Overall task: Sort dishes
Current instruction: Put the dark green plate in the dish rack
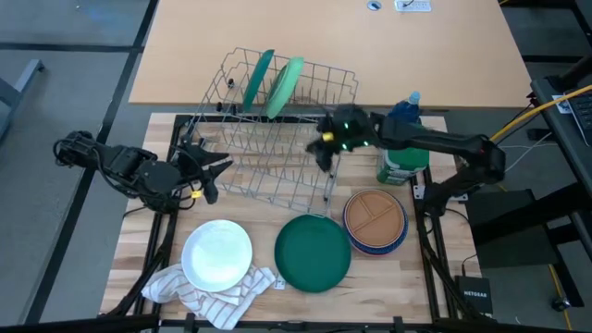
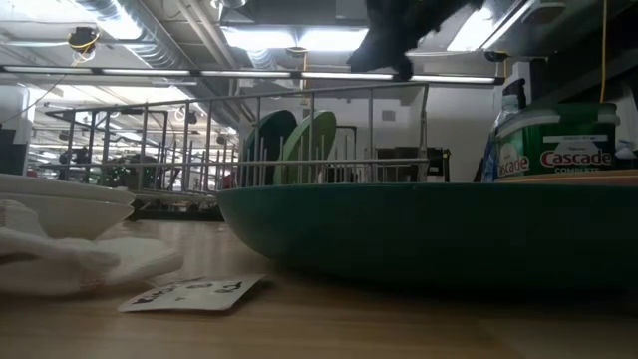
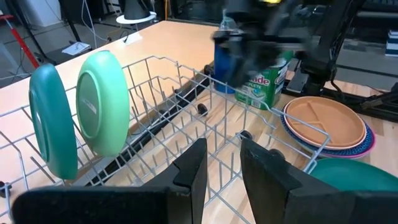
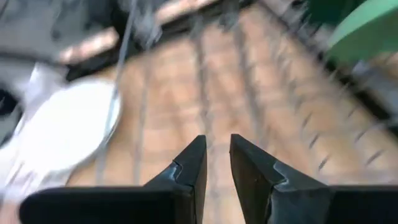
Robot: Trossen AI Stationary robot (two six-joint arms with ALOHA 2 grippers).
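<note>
1. Dishes sit in two groups. Standing in the wire rack [image 1: 277, 129] are a dark green plate [image 1: 258, 79] and a light green plate [image 1: 286, 86]. Lying on the table in front of the rack, left to right, are a white plate [image 1: 217, 255] touching a striped cloth [image 1: 199, 289], a big dark green plate [image 1: 313, 252], and a tan divided plate [image 1: 375, 215] stacked on a blue one [image 1: 388, 244].
2. The left gripper [image 1: 205, 168] waits at the rack's left end, fingers a narrow gap apart, holding nothing.
3. The right gripper [image 1: 326, 148] hovers over the rack's right part, fingers likewise slightly parted and empty.
4. Judging from this, the step in hand is reaching for the next plate. Doing it well means lifting clear of the rack wires first, then approaching a plate's rim at an edge free of neighbours, opening wider beforehand.
5. The left wrist view shows the tan plate's dividers and the detergent container [image 3: 264, 81] behind the right arm. The low view shows a printed card [image 2: 189, 293] lying flat before the big green plate.
</note>
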